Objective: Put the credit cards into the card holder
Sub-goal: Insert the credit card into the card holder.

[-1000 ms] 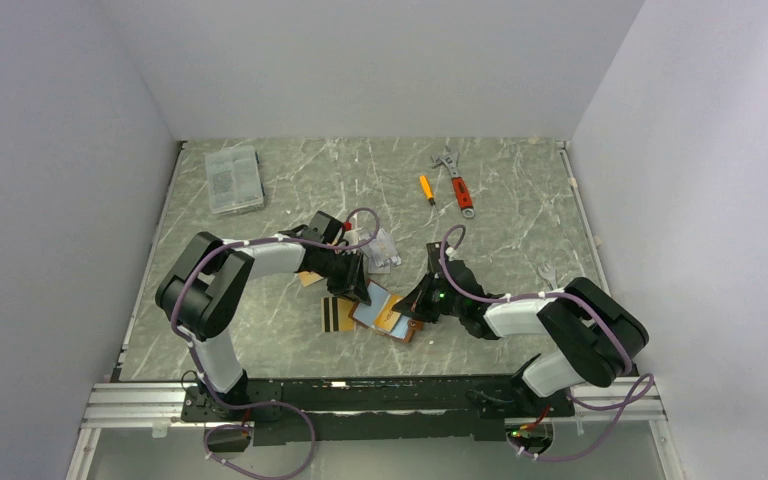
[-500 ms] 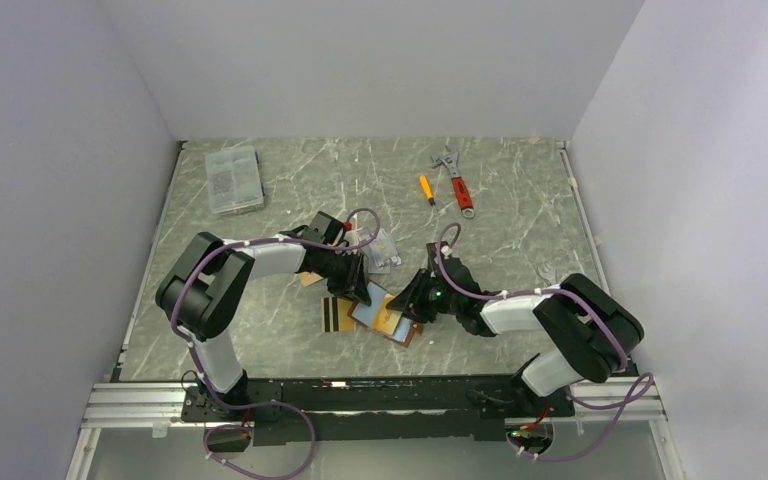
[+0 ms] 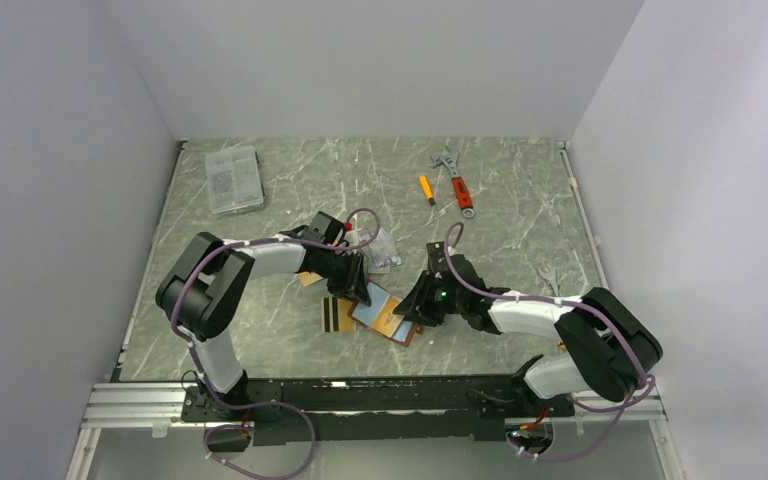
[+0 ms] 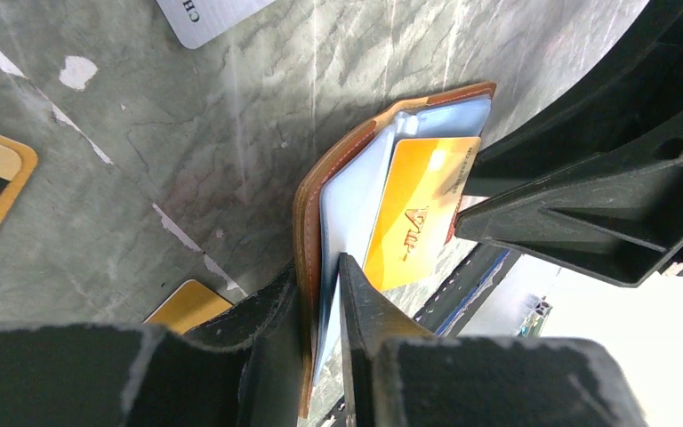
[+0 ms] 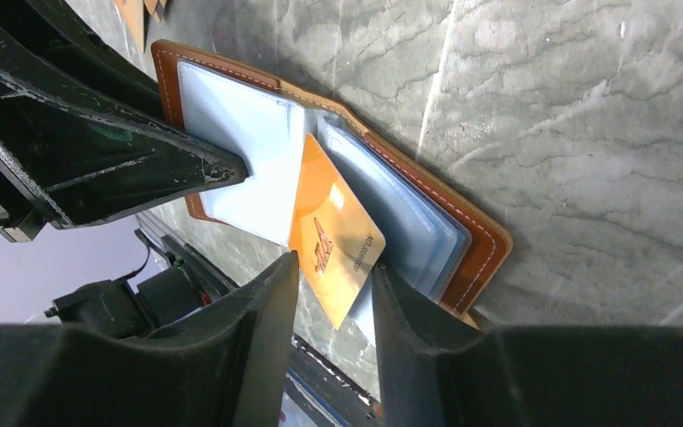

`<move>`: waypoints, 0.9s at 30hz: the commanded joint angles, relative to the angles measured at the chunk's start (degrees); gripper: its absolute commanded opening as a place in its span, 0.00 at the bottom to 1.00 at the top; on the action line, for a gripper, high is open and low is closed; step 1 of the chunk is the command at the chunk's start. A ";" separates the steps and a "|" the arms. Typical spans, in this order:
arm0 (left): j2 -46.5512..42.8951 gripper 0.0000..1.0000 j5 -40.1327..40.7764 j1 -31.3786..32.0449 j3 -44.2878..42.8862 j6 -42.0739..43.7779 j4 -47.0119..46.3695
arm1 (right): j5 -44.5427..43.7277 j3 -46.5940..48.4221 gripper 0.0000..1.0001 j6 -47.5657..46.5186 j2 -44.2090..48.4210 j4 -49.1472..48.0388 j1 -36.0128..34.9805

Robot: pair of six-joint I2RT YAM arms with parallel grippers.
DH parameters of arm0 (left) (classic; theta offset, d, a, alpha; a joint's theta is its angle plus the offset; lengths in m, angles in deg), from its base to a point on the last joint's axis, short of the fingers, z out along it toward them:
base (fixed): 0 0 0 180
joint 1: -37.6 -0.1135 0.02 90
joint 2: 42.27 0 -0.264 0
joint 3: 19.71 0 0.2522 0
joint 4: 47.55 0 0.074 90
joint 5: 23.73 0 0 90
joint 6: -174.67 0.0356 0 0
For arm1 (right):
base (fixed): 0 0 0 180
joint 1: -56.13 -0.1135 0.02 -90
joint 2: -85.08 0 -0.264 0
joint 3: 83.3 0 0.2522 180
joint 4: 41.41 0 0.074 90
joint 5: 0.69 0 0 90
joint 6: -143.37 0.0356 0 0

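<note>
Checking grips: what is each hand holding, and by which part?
Left hand pinches the card holder by the edge of one leather cover; right hand open, holds nothing.

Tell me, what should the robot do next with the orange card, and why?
Probably nudge the orange card deeper into the wallet with the right hand. It sits only partly among the clear sleeves, its end sticking out between that hand's open fingers, while the left hand pinches the wallet's cover to steady it.

Silver-grey card [image 4: 209, 13] shows "CH" (cut off); print on the orange card [image 4: 418, 213] is unreadable.
</note>
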 commanded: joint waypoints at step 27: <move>-2.38 0.24 0.65 0.33 -0.55 -0.44 0.88 | -4.68 -1.48 0.00 2.68 0.90 -2.65 0.97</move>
